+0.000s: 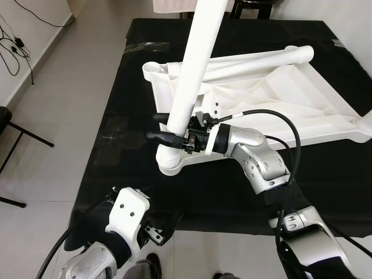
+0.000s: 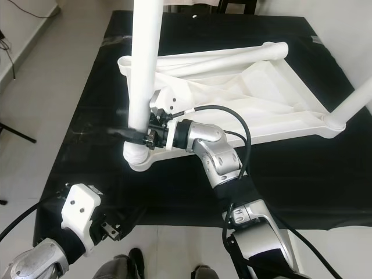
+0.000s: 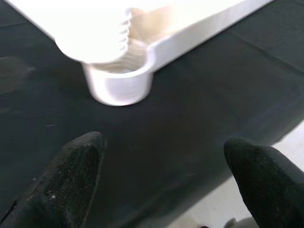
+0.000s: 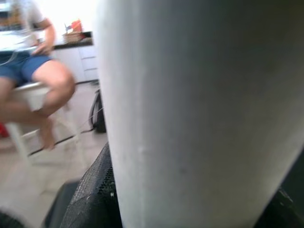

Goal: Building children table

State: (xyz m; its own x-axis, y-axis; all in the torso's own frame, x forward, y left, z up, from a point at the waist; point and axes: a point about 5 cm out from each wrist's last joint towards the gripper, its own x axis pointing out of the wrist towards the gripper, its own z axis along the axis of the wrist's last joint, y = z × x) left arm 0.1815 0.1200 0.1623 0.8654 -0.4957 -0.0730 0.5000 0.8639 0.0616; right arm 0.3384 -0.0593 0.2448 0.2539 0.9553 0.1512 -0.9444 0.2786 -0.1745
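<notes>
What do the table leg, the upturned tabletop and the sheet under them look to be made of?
Table leg: likely moulded plastic, smooth matte white, with screw threads at its end. Tabletop: the same white plastic, ribbed underneath, with round corner sockets. Sheet: thin black cloth or film, creased with a faint sheen. The right gripper clamps the leg.

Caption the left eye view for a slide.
Right end effector grips a white table leg just above the corner socket of the upturned white tabletop on a black mat.
</notes>
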